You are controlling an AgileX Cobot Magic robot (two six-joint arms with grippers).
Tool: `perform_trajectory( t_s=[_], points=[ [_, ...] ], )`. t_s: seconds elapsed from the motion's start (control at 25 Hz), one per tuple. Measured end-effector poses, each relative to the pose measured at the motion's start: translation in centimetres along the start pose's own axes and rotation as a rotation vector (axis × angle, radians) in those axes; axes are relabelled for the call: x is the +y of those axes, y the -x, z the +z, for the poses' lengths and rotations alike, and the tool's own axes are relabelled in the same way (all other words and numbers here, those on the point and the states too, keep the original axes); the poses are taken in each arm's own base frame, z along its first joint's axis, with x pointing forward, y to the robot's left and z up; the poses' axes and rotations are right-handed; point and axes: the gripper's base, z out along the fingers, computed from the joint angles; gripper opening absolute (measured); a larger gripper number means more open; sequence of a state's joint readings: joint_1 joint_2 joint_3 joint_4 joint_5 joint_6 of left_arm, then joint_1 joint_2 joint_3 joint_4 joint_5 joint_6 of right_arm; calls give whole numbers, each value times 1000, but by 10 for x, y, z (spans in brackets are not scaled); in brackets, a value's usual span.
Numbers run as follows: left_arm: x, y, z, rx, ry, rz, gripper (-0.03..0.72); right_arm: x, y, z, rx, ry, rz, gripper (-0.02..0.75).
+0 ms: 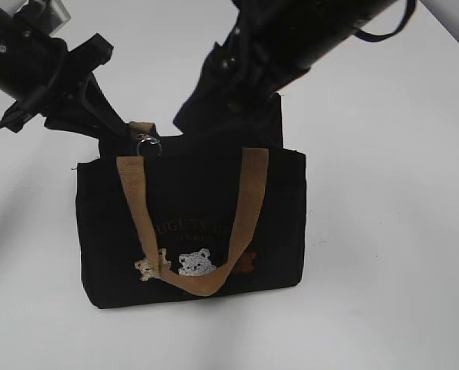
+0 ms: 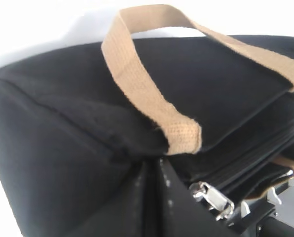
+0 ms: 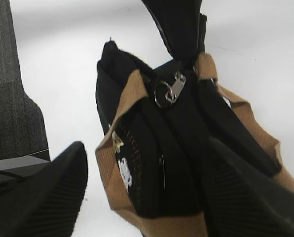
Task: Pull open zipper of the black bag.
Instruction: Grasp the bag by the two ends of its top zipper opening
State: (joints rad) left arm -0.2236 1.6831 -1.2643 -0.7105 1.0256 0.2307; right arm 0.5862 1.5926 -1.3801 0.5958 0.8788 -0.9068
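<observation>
Evidently soft and light: the black bag (image 1: 191, 223) stands on the white desk (image 1: 383, 154), fabric likely to sag and slide. Left tool (image 1: 125, 132) clenched at the bag's top end near the zipper's (image 2: 245, 165) silver pull (image 1: 148, 144); what it pinches is unclear. Right tool (image 3: 147, 192) released, above the bag; brace it, take the small slippery pull.

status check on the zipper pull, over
Left gripper shut at small silver zipper pull. Right gripper open, above black fabric bag. Tan webbing handle draped clear.
</observation>
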Motion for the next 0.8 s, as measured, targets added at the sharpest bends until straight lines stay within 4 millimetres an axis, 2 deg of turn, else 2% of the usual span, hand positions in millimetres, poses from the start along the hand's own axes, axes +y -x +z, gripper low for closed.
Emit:
perform_trajectory(
  t_s=[0.08, 0.28, 0.44, 0.64, 0.72, 0.8],
  points=[
    [-3, 0, -4, -12, 2, 25, -10, -4, 7, 10, -3, 4, -10, 543],
    [-15, 0, -18, -44, -14, 64, -10, -18, 15, 27, -9, -7, -41, 448],
    [-20, -3, -24, -52, -26, 73, -10, -24, 11, 44, 18, 8, -70, 392],
    [-18, -8, -24, -2, -2, 93, -9, -28, 5, 56, 42, 22, -86, 377],
    [-15, -10, -24, 26, 34, 105, 31, -28, 5, 57, 46, 24, -86, 375],
    [-12, -10, -25, 32, 65, 87, 124, -28, 4, 58, 47, 25, -87, 376]
  ],
)
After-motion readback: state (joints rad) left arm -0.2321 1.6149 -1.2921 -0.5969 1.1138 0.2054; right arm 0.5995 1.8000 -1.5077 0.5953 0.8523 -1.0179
